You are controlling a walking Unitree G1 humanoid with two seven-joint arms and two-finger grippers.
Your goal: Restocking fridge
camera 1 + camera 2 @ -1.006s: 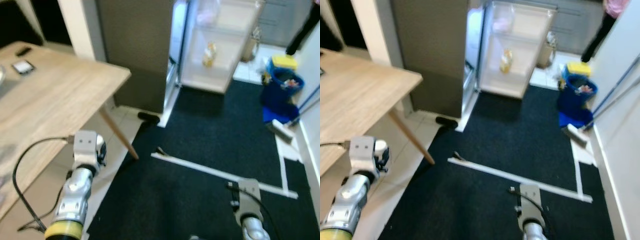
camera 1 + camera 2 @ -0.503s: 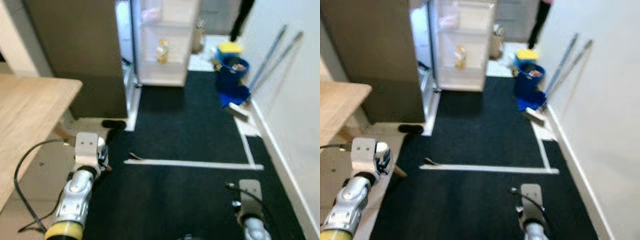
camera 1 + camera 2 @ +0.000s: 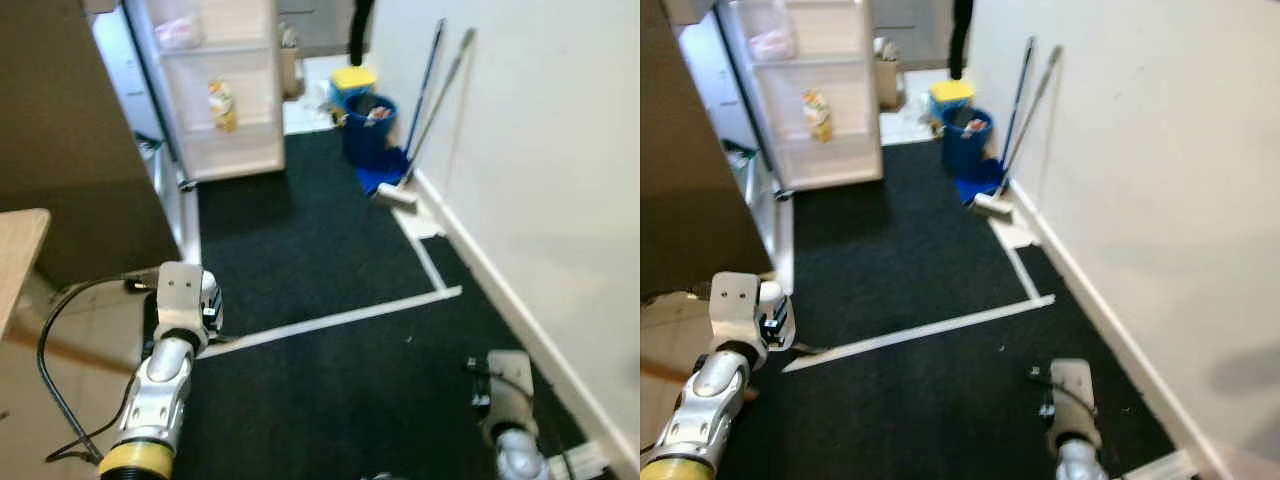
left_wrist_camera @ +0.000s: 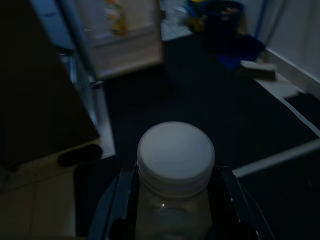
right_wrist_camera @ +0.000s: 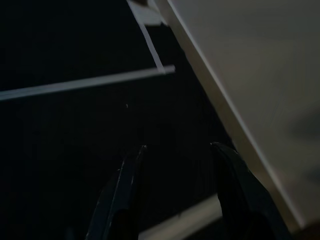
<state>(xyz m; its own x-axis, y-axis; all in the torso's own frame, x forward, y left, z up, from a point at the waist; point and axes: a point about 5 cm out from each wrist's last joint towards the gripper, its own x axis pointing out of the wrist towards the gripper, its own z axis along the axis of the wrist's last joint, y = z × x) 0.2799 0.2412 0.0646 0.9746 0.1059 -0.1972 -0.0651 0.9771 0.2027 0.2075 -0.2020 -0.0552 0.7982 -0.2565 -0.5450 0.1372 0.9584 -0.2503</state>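
Left gripper [image 4: 172, 200] jaws clamped on clear jar [image 4: 175, 205] with white lid [image 4: 175, 150], one finger [image 4: 122, 200] pressed on each side, jar upright between them. Right gripper [image 5: 175, 195] jaws parted, nothing between, hanging low over dark carpet [image 5: 65, 150]. White floor strip [image 3: 330, 320] just ahead of both. Open fridge [image 3: 215, 90] well ahead of left jaws, packet [image 3: 221, 104] on door shelf. Blue bucket [image 3: 367, 125] and mops [image 3: 440, 90] far ahead, against wall [image 3: 540, 150] on right jaws' side.

My head stereo pair looks down the carpet [image 3: 330, 270] toward the fridge [image 3: 215, 90]; wrist cameras share that floor, close.
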